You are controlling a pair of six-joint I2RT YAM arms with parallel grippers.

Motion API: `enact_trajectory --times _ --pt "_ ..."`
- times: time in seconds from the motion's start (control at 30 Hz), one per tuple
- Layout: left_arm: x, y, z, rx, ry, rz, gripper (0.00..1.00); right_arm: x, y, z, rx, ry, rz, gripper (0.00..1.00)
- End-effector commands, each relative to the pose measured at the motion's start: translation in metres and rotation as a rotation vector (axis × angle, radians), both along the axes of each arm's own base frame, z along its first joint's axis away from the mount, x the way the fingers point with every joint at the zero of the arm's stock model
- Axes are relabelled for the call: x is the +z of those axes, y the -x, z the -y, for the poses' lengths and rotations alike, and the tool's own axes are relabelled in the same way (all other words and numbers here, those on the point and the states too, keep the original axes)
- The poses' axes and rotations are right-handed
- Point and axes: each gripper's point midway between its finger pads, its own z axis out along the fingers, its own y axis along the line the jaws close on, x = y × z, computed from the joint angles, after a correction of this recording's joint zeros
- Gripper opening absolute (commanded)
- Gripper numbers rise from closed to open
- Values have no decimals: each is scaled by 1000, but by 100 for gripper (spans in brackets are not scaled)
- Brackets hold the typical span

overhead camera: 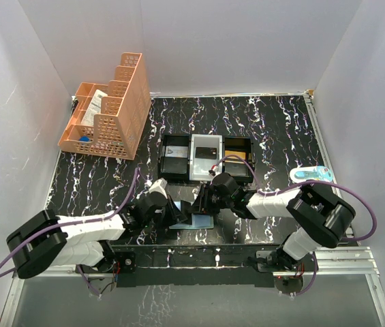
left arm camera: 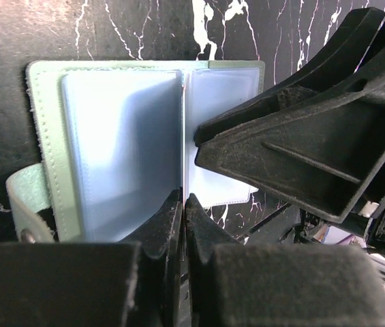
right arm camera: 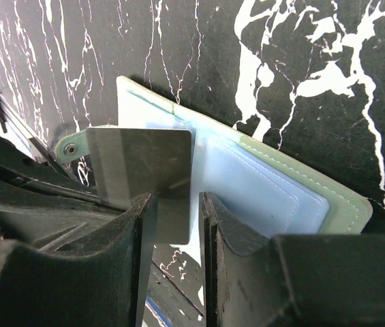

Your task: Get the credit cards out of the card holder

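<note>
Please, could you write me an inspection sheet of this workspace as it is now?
Surface: black marbled table, no spill seen.
Job's things: card holder lies open; dark card partly out of it.
Clutter: orange organiser, three-compartment tray, small blue item at the right edge.
Grippers: left gripper jaws shut on the dark card; right gripper jaws parted over the card.
Cables: purple cables loop along both arms.
Surroundings: white walls, nothing else seen.
</note>
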Motion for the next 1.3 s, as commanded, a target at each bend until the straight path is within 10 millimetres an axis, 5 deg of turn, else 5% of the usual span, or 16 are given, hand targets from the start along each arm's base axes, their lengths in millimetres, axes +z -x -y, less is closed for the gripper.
enact_trajectory --times 0.0,0.33,0.47,0.63,1.27 --pt "8 -7 -16 61 -43 37 0 -4 0 9 13 54 40 31" --pt "35 -12 -39 97 -80 124 0 73 -7 6 33 -81 239 44" --pt "68 -11 -26 32 63 229 0 89 0 6 49 -153 279 60" --pt "85 -8 -28 -15 93 287 0 100 -2 15 -15 -201 327 71" --pt "144 22 -10 -361 496 332 0 166 36 12 112 -585 488 75"
